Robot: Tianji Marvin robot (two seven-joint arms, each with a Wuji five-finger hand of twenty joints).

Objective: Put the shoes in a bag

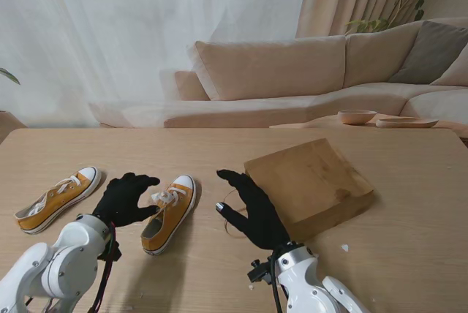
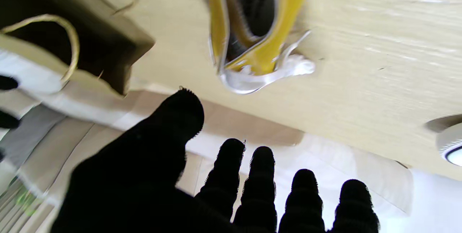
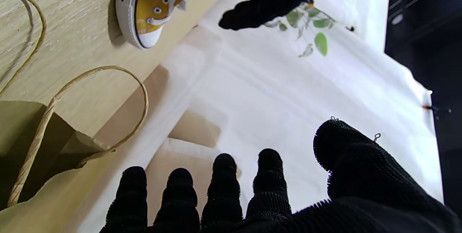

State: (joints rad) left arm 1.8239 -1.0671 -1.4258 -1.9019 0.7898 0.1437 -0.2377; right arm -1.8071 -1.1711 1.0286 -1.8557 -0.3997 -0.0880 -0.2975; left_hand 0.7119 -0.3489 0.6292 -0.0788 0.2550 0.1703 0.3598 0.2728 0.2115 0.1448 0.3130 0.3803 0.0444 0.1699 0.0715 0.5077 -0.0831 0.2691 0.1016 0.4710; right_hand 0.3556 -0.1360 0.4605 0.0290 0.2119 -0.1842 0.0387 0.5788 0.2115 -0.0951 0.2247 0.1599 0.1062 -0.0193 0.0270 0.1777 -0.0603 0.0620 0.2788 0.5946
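Shoes first: neither is bagged yet. My left hand point(image 1: 126, 200) hovers spread and empty just beside the near shoe point(image 1: 170, 213), which lies on the table point(image 1: 219, 145) between my two hands; the far shoe point(image 1: 57, 198) lies off to my left. The paper bag point(image 1: 311, 185) lies on its side to my right, mouth toward the near shoe, and my right hand point(image 1: 252, 210) hangs open at that mouth, holding nothing. I judge this the reach-and-grasp step. Next I should close the left fingers point(image 2: 231, 160) around the near shoe while the right stays open by the bag.
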